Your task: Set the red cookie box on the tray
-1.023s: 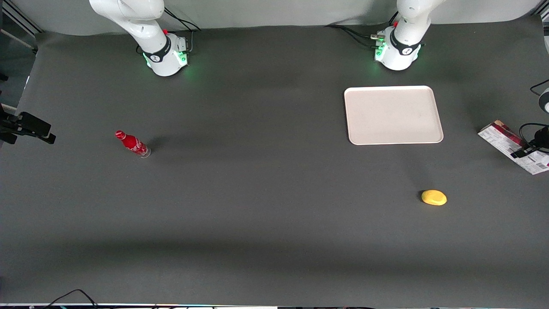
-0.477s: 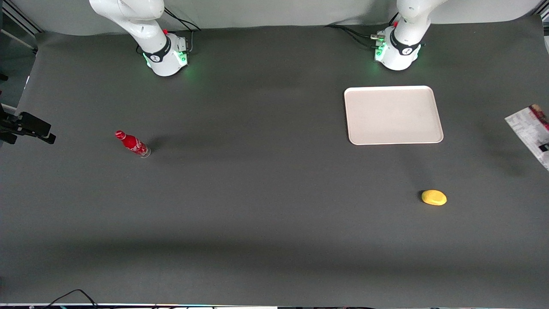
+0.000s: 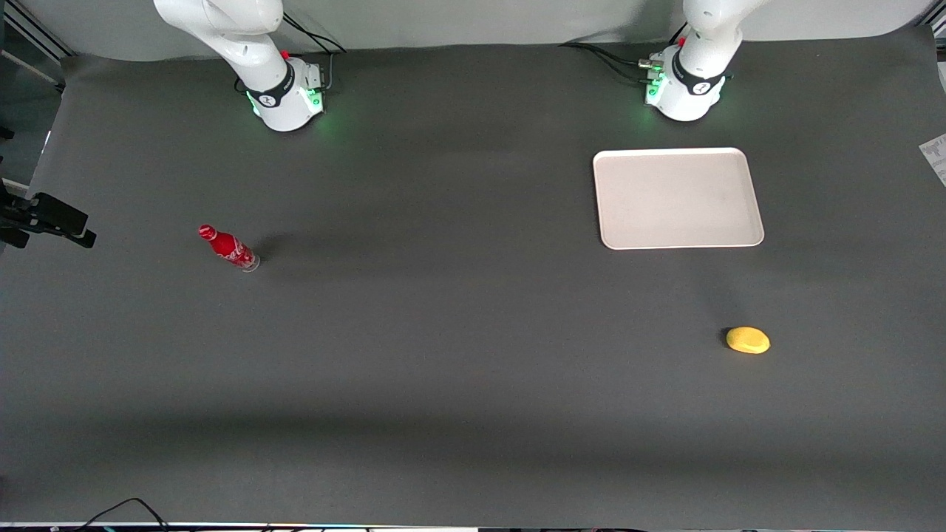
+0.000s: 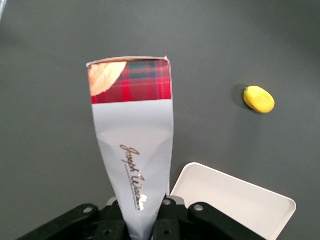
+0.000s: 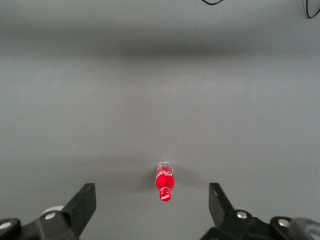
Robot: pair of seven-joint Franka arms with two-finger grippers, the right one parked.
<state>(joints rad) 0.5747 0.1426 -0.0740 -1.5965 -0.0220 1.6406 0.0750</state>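
Roughly midway, by the look of it: red cookie box (image 4: 133,145) lifted clear of the table and clamped at one end in the left gripper (image 4: 141,226), jaws closed tight against its flat faces, carton hanging lengthwise above the dark surface. From the front, only a white sliver of the box (image 3: 936,157) visible, at about 3 o'clock from the tray (image 3: 677,197) and well apart from it, toward the working arm's end of the table. Tray bare, flat, just in front of the working arm's base. Still to do, judging from this: carry across, lower, release inside the rim. In the wrist view, a corner of the tray (image 4: 234,204) close beside the gripper, so probably a short trip. Dark grey mat over the whole table (image 3: 443,369). Yellow lemon-like object (image 3: 748,340) at 5 o'clock from the tray, nearer the front camera; small red bottle (image 3: 228,247) lying toward the parked arm's end. Pale backdrop along the table's upper edge, cables by both bases.
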